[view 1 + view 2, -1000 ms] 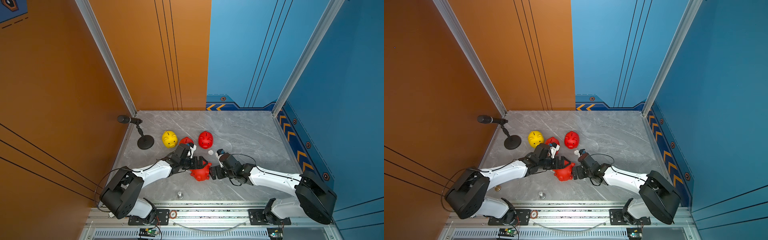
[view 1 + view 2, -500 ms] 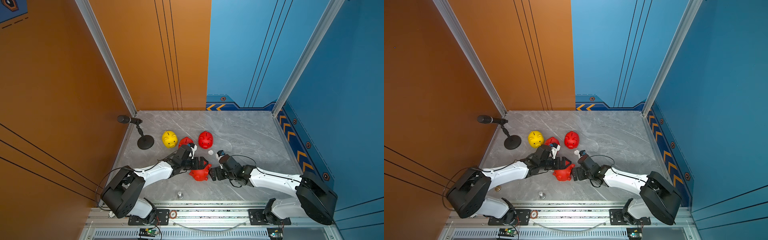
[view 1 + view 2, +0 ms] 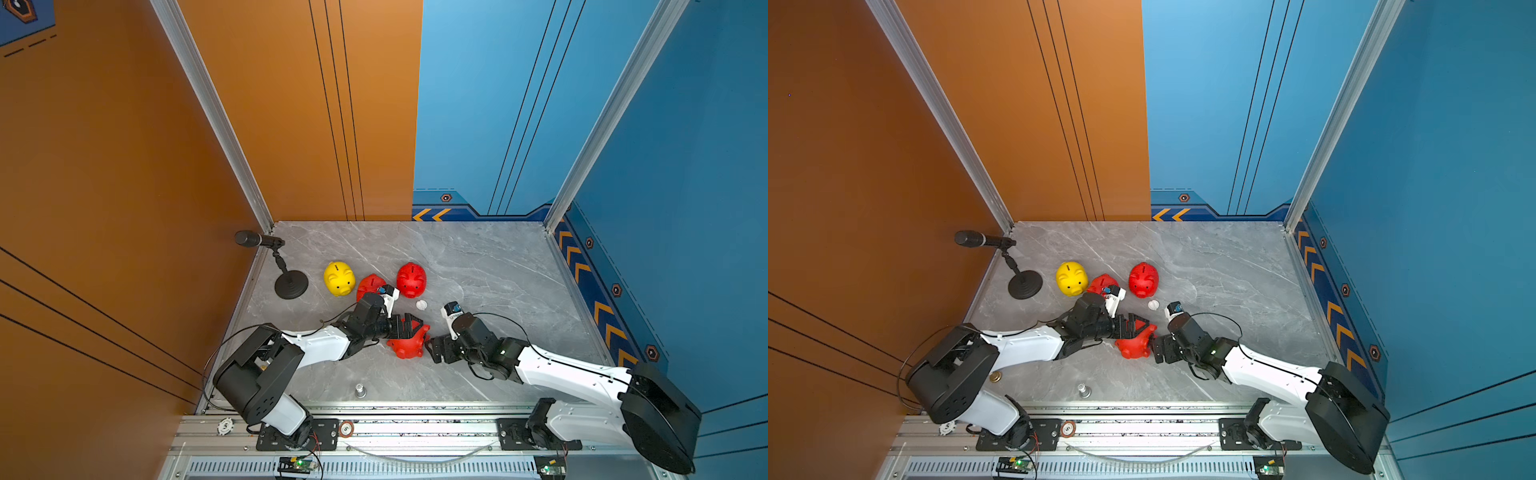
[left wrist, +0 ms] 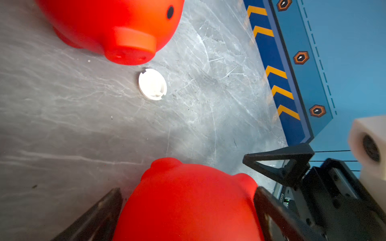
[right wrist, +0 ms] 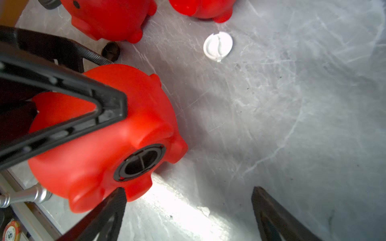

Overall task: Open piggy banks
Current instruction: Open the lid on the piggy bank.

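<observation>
A red piggy bank [image 3: 409, 344] [image 3: 1133, 345] lies on its side near the table's front. My left gripper [image 3: 411, 327] [image 4: 189, 191] is open around it, a finger on each flank. Its belly faces my right gripper [image 3: 432, 350] [image 5: 189, 189] and has a black plug [image 5: 140, 162] set in it. The right gripper stands open just beside that belly, with only table between its fingers. Farther back stand a yellow piggy bank [image 3: 339, 278] and two more red piggy banks [image 3: 368, 284] [image 3: 411, 279], the middle one partly hidden behind my left wrist.
A loose white plug disc [image 3: 421, 305] [image 5: 217, 47] lies between the right red bank and the one on its side. A small dark disc [image 5: 110, 51] lies under my left arm. A microphone on a stand [image 3: 291, 284] is at the left, and a metal post [image 3: 359, 390] stands near the front edge.
The left gripper and its red piggy bank have shifted slightly toward the right gripper. The right arm has moved to the right.
</observation>
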Robot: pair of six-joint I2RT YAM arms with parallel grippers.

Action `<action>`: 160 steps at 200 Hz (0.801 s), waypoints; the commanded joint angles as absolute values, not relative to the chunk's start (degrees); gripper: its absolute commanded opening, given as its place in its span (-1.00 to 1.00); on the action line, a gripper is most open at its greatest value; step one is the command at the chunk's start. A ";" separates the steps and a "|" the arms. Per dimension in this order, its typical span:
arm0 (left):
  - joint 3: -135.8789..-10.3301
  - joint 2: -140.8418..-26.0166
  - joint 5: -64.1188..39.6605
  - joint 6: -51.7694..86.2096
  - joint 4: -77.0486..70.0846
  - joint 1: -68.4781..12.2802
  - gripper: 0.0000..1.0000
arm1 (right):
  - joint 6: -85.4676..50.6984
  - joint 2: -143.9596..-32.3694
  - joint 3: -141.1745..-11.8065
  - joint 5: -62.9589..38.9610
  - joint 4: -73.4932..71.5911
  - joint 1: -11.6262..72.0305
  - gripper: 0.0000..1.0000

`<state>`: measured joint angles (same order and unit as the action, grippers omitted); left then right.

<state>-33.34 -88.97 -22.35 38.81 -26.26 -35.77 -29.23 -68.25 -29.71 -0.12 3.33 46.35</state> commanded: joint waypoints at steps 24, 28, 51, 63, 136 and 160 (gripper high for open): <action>-30.31 -93.38 -23.91 35.18 -21.36 -33.95 0.95 | -24.45 -60.29 -23.30 -12.33 0.18 36.64 0.57; -30.63 -93.80 -24.43 35.08 -21.38 -33.85 0.95 | -24.36 -59.81 -22.90 -13.59 -0.44 36.30 0.54; -31.37 -95.29 -27.15 35.60 -20.94 -33.14 0.93 | -24.46 -58.71 -21.41 -19.33 -5.80 35.99 0.33; -32.01 -96.10 -27.99 35.65 -19.93 -32.87 0.92 | -25.88 -59.33 -20.75 -21.29 -9.18 35.97 0.19; -33.22 -99.22 -30.98 36.17 -19.25 -32.17 0.92 | -29.53 -67.43 -20.82 -24.43 -23.15 38.14 -0.27; -33.22 -99.32 -31.25 36.22 -19.34 -32.08 0.92 | -29.62 -69.83 -21.00 -23.91 -25.30 38.54 -0.31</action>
